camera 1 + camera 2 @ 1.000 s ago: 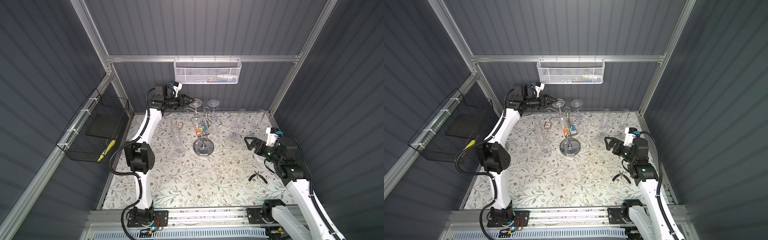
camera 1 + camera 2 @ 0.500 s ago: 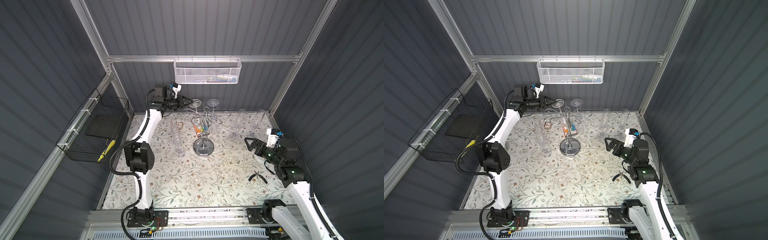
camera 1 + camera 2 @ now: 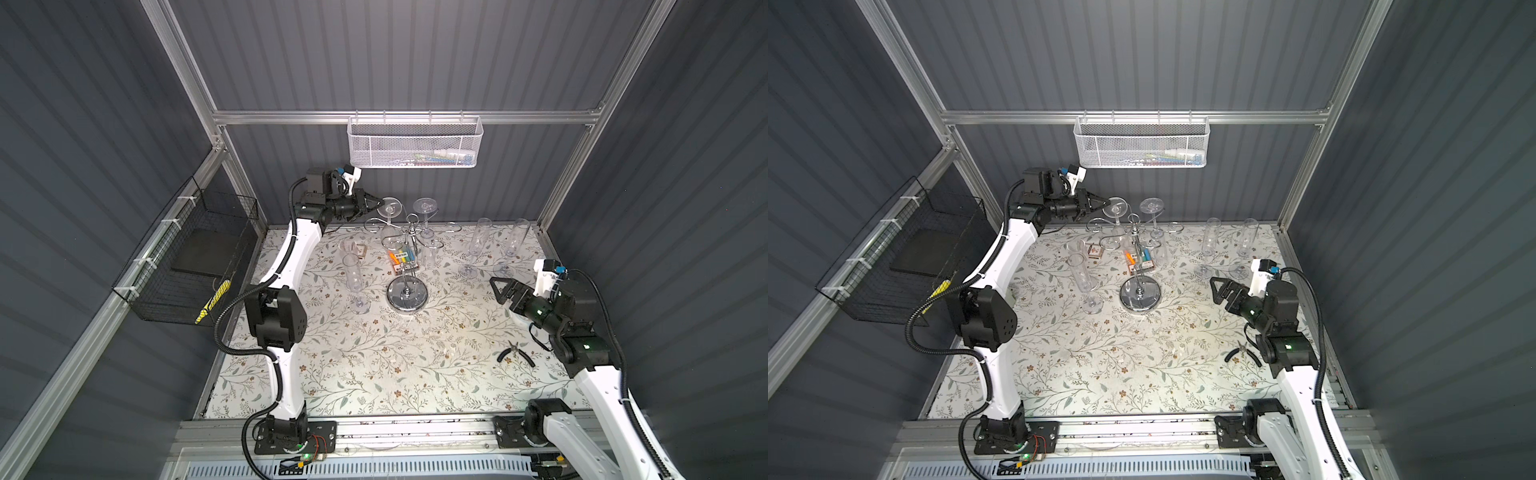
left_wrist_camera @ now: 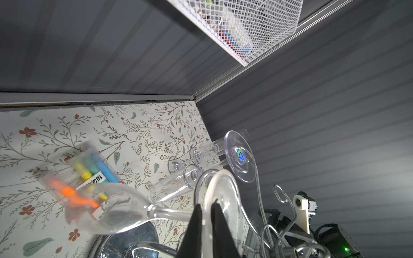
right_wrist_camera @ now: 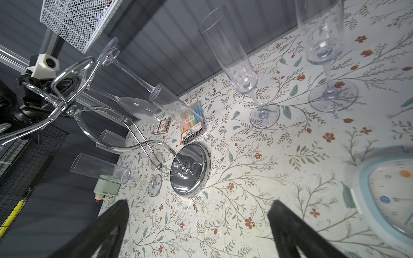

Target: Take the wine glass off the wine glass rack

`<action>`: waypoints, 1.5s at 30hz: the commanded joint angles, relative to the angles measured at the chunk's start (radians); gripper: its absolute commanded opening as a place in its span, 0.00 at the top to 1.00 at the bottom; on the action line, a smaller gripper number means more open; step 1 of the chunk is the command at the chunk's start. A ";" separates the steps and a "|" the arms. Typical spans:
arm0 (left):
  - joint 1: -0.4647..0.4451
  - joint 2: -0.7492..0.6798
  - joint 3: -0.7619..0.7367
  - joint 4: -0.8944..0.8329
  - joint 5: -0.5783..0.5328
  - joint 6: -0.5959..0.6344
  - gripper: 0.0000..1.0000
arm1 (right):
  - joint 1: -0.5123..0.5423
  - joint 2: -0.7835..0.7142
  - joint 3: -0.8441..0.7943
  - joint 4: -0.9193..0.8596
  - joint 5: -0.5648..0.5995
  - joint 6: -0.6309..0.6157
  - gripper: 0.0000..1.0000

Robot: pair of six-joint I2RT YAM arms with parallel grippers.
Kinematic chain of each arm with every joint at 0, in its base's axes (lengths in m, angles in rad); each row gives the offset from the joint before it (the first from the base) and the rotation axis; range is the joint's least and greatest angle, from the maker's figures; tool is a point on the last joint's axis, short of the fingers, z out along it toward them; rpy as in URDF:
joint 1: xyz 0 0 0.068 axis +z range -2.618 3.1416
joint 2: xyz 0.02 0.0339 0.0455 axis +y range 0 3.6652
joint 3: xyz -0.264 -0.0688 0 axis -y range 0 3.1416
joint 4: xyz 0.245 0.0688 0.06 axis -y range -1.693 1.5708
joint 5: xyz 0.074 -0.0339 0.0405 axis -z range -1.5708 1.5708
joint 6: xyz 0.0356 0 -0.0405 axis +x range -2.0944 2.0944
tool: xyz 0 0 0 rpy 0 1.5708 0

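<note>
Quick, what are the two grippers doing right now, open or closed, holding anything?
Left gripper: closed on the round foot of the wine glass.
Right gripper: open, holding nothing.

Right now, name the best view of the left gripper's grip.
Left wrist: left gripper pinches the wine glass foot close up. Both top views show it tiny; in the right wrist view the wine glass rack mostly hides it.

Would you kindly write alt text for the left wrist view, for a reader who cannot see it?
The left pincer is shut on the foot rim of a clear wine glass hung on the chrome rack. Beyond lie a second hung glass, a marker pack on the floral table, and a wall-hung mesh basket.
</note>
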 commanded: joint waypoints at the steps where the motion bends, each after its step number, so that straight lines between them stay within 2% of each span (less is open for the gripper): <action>1: 0.001 -0.038 -0.010 -0.009 0.003 0.001 0.93 | 0.004 -0.016 -0.016 -0.020 0.013 0.003 0.01; 7: 0.001 -0.056 -0.032 0.016 0.006 -0.035 0.99 | 0.005 -0.024 -0.022 -0.022 0.016 0.004 0.01; 16: 0.004 -0.105 -0.129 0.303 0.017 -0.311 1.00 | 0.003 -0.041 -0.024 -0.034 0.017 -0.005 0.01; 23: 0.003 -0.098 -0.118 0.371 0.020 -0.395 1.00 | 0.004 -0.047 -0.028 -0.050 0.017 -0.020 0.01; 32: -0.002 -0.081 -0.061 0.328 -0.015 -0.385 1.00 | 0.004 -0.062 -0.036 -0.054 0.017 -0.024 0.01; 41: -0.022 0.002 0.073 0.274 0.002 -0.367 1.00 | 0.004 -0.058 -0.038 -0.060 0.016 -0.048 0.01; 45: -0.033 0.016 0.083 0.271 0.006 -0.365 1.00 | 0.005 -0.061 -0.034 -0.069 0.017 -0.053 0.01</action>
